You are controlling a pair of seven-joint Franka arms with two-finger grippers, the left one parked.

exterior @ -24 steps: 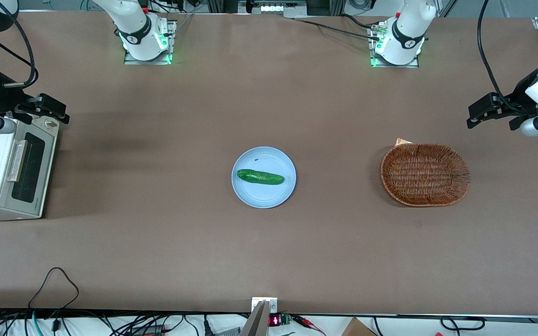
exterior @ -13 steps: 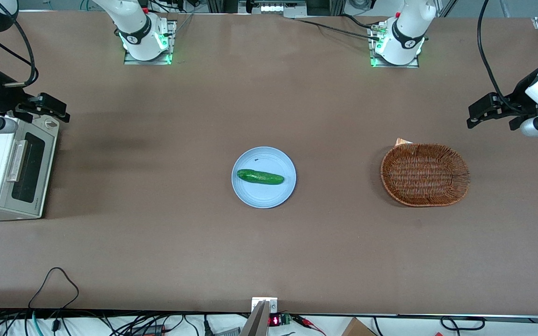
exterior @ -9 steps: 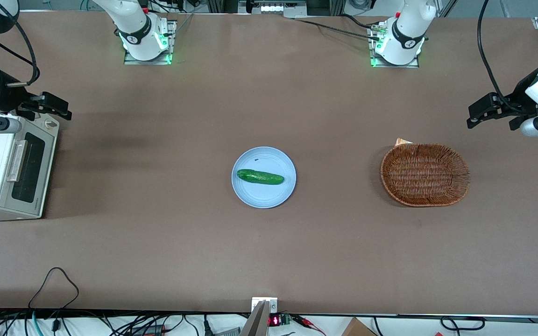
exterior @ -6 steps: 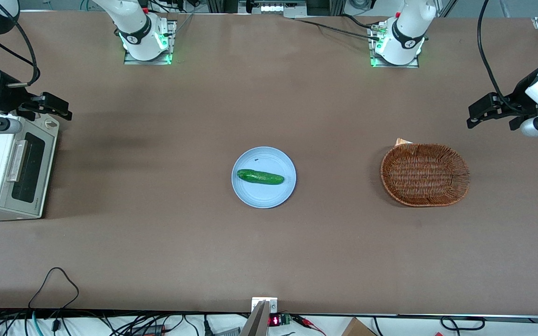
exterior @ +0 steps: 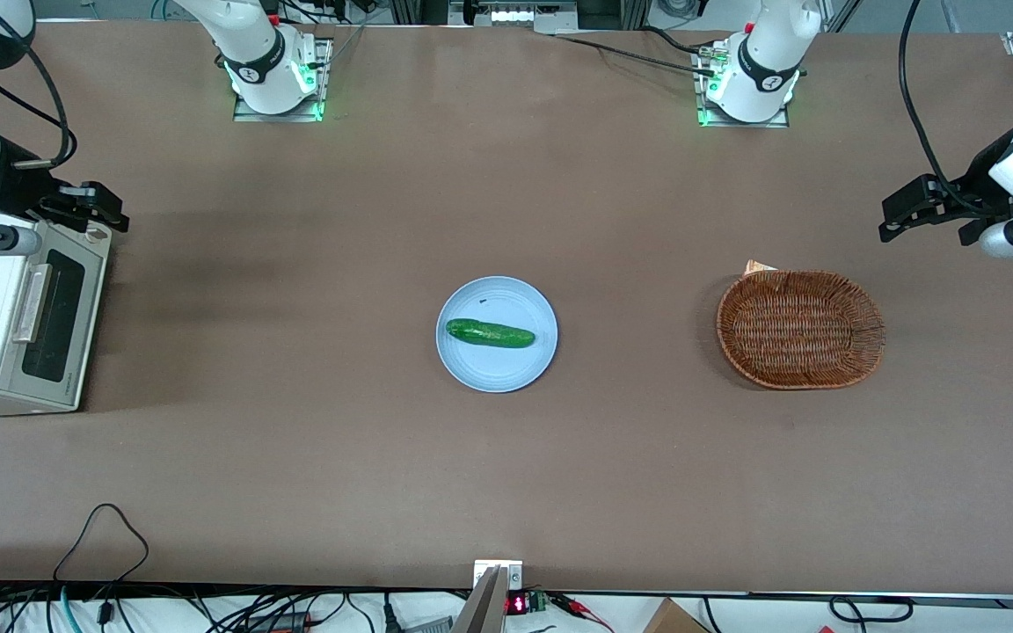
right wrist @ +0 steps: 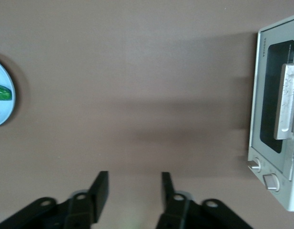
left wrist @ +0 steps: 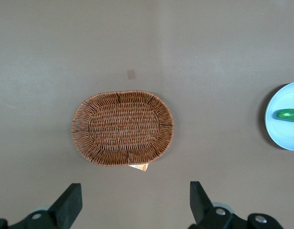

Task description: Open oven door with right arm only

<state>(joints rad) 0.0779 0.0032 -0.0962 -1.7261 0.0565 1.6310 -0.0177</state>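
Front view is showing the hand (exterior: 93,204) hovering with fingers apart over the oven's knob end, holding nothing. Door (exterior: 45,314) is sitting shut at the working arm's end of the tabletop (exterior: 313,440) — handle (right wrist: 286,101) untouched. Best approach, I judge — hooking the handle squarely, then pulling down along the hinge arc.

Cucumber (exterior: 490,333) on a blue plate (exterior: 497,374), mid-bench (exterior: 383,220).
A wicker basket (exterior: 800,329) (oval, brown) sits toward the parked arm's end.

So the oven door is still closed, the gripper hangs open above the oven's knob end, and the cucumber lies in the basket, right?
Not quite: the cucumber lies on the blue plate, as the front view shows; the basket holds none. The oven door is closed and the gripper open.
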